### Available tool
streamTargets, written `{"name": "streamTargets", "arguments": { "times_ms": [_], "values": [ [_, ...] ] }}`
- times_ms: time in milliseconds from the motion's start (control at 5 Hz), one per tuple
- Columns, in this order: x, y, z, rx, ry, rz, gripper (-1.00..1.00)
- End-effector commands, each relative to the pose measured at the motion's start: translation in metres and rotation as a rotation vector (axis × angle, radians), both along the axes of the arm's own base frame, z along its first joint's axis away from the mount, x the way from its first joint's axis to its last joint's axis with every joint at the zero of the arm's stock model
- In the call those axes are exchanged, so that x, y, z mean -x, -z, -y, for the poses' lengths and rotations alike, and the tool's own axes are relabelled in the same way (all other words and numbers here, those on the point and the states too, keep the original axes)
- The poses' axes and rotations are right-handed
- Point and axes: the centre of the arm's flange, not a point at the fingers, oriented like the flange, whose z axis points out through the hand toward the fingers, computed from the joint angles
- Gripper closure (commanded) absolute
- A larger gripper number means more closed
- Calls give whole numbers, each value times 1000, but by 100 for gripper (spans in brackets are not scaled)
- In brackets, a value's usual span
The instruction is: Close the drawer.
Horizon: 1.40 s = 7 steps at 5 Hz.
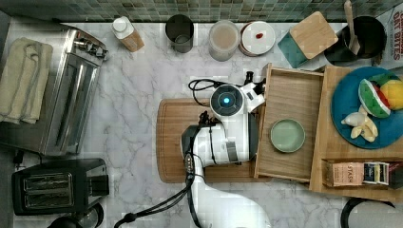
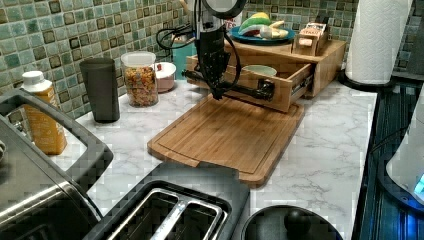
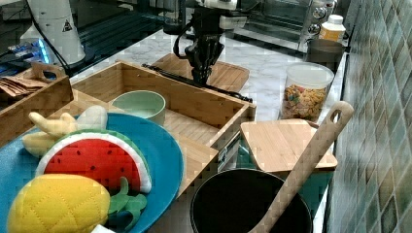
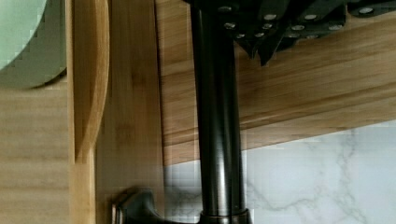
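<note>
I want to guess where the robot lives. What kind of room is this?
Most likely a kitchen counter. There's a black toaster, a toaster oven and a green tiled wall behind jars on the marble counter.

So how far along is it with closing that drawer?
Barely begun. Done: the end effector has reached the black bar handle at the drawer front. In hand: it sits right at the handle, ready to push. Left: the whole closing stroke, since the drawer is pulled out over the cutting board, the green bowl inside fully exposed.
</note>
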Motion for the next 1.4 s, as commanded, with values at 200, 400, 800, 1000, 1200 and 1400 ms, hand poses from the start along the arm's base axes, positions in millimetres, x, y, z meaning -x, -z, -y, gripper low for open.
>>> {"name": "streamTargets", "arguments": {
  "times_ms": [200,400,800,1000,1200,1400],
  "values": [
    [14,-69,151,25,51,97,100],
    [24,-69,194,29,35,102,100],
    [44,-74,271,80,0,82,100],
    [53,-77,308,105,16,96,100],
    [54,-79,313,137,100,93,100],
    [56,-92,297,125,142,91,100]
  ]
}}
